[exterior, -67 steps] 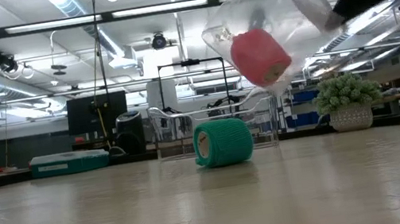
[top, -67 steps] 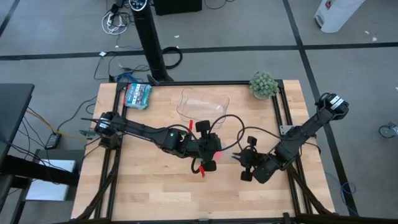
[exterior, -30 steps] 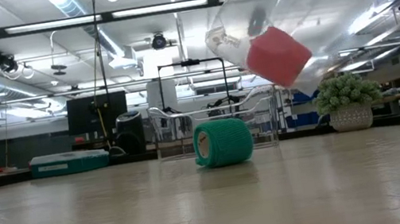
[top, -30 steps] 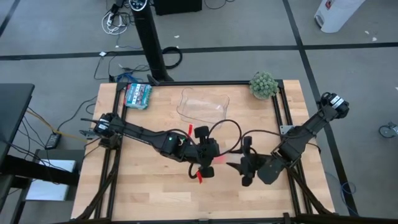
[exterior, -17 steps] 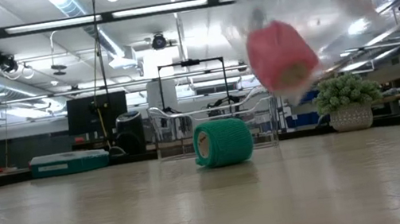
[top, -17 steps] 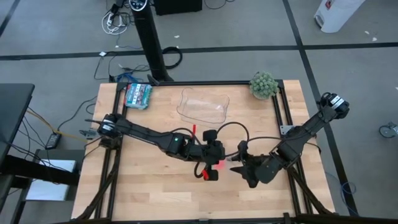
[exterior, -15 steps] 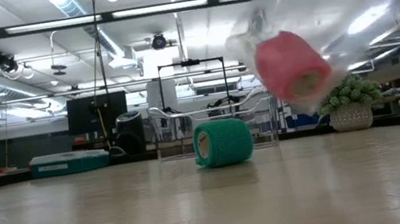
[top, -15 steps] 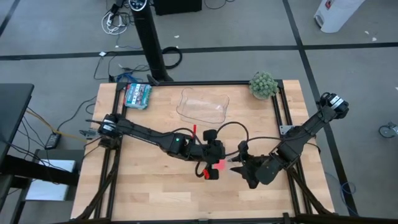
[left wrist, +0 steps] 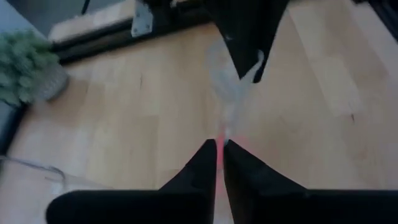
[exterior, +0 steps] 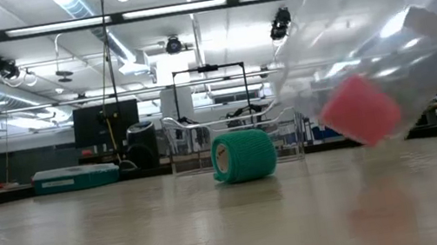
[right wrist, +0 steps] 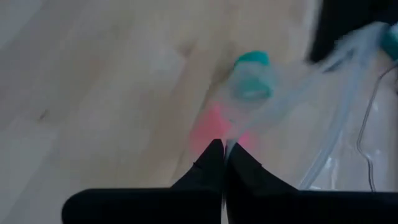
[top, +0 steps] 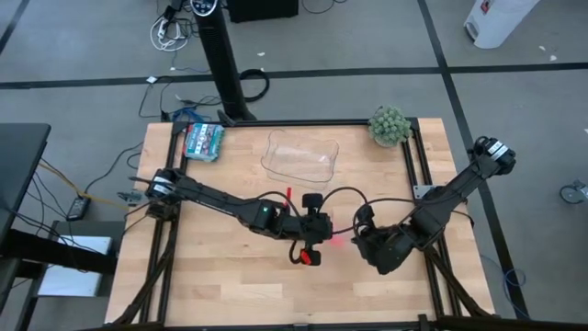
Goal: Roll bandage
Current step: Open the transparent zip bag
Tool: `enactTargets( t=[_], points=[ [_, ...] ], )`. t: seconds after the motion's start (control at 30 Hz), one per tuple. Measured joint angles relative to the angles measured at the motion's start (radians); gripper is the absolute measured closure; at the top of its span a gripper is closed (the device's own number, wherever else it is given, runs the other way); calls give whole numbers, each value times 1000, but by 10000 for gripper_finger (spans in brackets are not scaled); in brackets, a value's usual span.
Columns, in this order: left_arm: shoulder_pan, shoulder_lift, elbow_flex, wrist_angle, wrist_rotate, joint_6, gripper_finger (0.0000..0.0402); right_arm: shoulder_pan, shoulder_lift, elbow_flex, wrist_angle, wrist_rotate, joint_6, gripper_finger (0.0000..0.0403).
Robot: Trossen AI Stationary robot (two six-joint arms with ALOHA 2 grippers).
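A clear bag (exterior: 383, 52) with a pink roll (exterior: 360, 111) is pinched between the left tool (top: 317, 241) and right tool (top: 360, 241). The bandage (exterior: 243, 155) is left on the worktop (exterior: 132, 242).

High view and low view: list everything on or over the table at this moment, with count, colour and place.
bandage: one, teal roll, resting on the wooden table near its middle.
pink roll: one, inside the clear plastic bag, hanging just above the table.
clear plastic bag: one, transparent, held up between the two grippers.
clear tray: one, transparent, far side of the table, middle.
packet: one, teal-patterned, far left corner.
plant: one, green, far right corner.
left gripper: dark, at the bag near the table's middle, nearly shut on it.
right gripper: dark, shut on the bag's other side.
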Motion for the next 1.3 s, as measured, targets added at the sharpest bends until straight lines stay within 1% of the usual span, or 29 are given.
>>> enactTargets(
  t=[0.07, 0.17, 0.27, 0.4, 0.57, 0.7, 0.77, 0.83, 0.93, 1.17, 1.3],
  points=[
    [0, -9, 26, -19, 0, 27, 361, 1, 0, 40, -82, -37, -14, 402],
    [0, -28, 64, -71, 0, 41, 360, 1, 0, 108, -234, -45, -1, 403],
    [0, -36, 69, -56, 1, 38, 360, -11, -1, 155, -320, -71, 30, 403],
    [6, -34, 69, 8, 16, 10, 360, -32, 1, 167, -257, -90, -7, 403],
    [29, -27, 49, 79, 27, -64, 360, -49, 64, 167, -215, -71, -63, 403],
    [39, -26, 12, 139, 44, -96, 360, -51, 142, 166, -201, 25, -79, 403],
    [41, -26, -10, 138, 47, -131, 360, -55, 173, 166, -206, 91, -57, 403],
    [44, -25, -29, 113, 49, -175, 358, -56, 196, 166, -207, 128, -32, 403],
    [45, -24, -50, 120, 51, -227, 343, -53, 214, 166, -195, 179, -7, 403],
    [50, -25, -90, 153, 93, -324, 283, -51, 232, 166, -126, 197, -53, 403],
    [58, -25, -93, 143, 131, -347, 268, -51, 229, 166, -118, 236, -55, 403]
  ],
)
